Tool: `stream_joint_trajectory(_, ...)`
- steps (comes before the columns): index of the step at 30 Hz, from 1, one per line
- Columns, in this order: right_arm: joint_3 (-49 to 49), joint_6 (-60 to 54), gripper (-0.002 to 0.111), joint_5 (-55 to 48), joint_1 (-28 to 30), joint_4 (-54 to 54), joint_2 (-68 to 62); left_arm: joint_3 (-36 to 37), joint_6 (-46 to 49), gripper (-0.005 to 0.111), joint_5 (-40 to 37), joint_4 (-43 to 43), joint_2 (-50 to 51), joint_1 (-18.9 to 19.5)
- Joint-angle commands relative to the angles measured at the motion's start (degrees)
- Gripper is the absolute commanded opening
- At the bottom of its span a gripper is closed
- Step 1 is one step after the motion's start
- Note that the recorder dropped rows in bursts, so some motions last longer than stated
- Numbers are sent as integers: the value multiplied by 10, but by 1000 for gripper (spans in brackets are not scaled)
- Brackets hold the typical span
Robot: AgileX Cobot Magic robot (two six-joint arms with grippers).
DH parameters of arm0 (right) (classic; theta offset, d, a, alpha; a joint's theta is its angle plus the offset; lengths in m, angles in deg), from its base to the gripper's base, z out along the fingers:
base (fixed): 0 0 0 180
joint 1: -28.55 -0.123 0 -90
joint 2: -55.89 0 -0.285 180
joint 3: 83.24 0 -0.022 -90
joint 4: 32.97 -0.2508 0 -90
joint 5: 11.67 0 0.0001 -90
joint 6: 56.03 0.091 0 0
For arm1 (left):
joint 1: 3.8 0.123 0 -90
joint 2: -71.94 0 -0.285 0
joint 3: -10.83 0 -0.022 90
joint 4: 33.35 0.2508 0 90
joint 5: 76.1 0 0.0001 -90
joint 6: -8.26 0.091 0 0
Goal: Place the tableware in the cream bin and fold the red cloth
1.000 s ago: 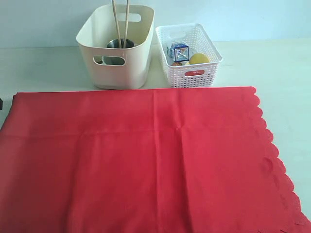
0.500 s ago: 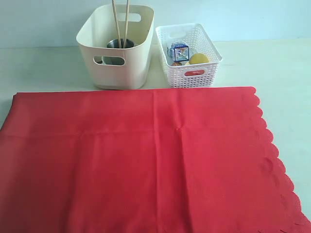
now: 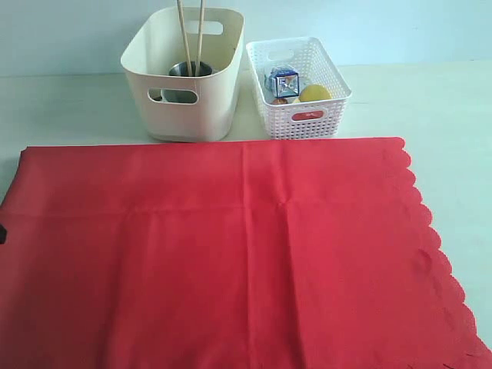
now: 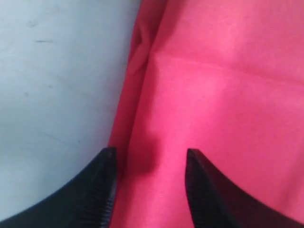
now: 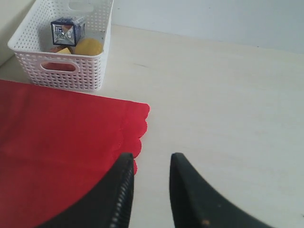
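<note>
Red cloth [image 3: 246,254] lay flat on the bench [image 3: 430,100], and with the left pincer [image 4: 150,151] apart astride its edge and the right pincer [image 5: 151,155] apart beside the scallops, uneven bites could skew the fold.

The cloth [image 3: 246,254] lies flat on the table [image 3: 430,100]. Behind the cloth, left of its middle, stands the bin [image 3: 184,119], with the cup [image 3: 190,70] and chopsticks [image 3: 182,31] inside. The basket [image 3: 280,119] stands behind the cloth, just right of its middle.
</note>
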Motion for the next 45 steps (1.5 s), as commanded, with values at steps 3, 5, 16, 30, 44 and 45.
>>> stream_joint_trajectory(3,-3,1,27,8,2,0,-1,2,19,45,17,-8,16,1)
stream_joint_trajectory(5,-3,1,27,8,2,0,-1,0,19,45,22,-8,16,2)
stream_joint_trajectory(16,-3,2,27,8,2,-16,-1,-24,19,45,24,44,21,3)
stream_joint_trajectory(30,-3,0,27,8,2,-25,-1,-24,103,32,-19,-42,58,3)
stream_joint_trajectory(44,-3,2,27,8,2,-33,-1,-24,107,56,-30,-3,59,3)
stream_joint_trajectory(45,-3,7,27,3,2,-46,-1,-24,107,56,-30,-3,60,3)
